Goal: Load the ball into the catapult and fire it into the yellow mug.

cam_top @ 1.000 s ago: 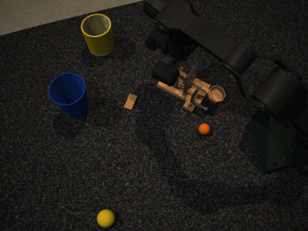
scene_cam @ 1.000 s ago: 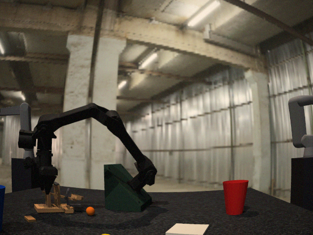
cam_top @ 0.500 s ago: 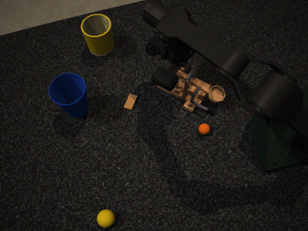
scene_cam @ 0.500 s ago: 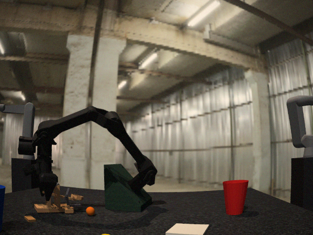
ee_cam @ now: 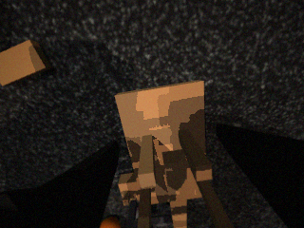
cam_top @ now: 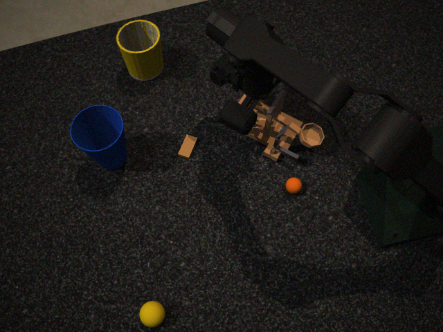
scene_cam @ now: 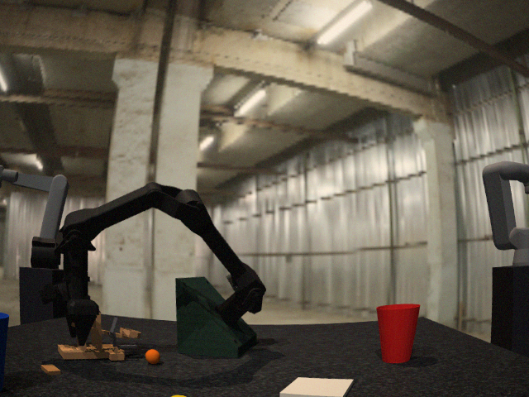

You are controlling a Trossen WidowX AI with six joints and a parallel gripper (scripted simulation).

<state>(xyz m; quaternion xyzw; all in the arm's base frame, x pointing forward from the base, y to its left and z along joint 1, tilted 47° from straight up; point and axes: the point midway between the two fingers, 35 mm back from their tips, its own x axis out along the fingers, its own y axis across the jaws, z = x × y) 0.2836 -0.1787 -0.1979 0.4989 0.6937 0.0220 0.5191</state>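
Across the top view, a blue cup [cam_top: 111, 150] [scene_cam: 2, 350] is standing well apart from the fingers, and the yellow mug [cam_top: 142, 62] is standing upright farther back, also well apart from them. A yellow ball [cam_top: 151, 313] [scene_cam: 178, 395] is resting far in front of the fingers, while a small wooden block [cam_top: 187, 145] [scene_cam: 50, 369] [ee_cam: 21, 64] is lying nearer them. The gripper [cam_top: 250, 114] [scene_cam: 81, 339] [ee_cam: 166, 137] is pointing down, its fingers spreading wide and grasping nothing; they are straddling the front of the catapult [cam_top: 294, 122] [scene_cam: 68, 352] [ee_cam: 152, 104], though contact is perhaps hard to judge in that shadow. The catapult's bowl [cam_top: 311, 135] [scene_cam: 129, 332] is sitting beyond them, unloaded. The orange ball [cam_top: 293, 185] [scene_cam: 152, 356] [ee_cam: 111, 223] is resting on the dark table, outside the fingers and near the catapult. A green wedge [cam_top: 396, 221] [scene_cam: 200, 316] is standing farther right of the fingers, and in the exterior view a white slab [scene_cam: 318, 385] and a red cup [scene_cam: 397, 335] are sitting farthest from them
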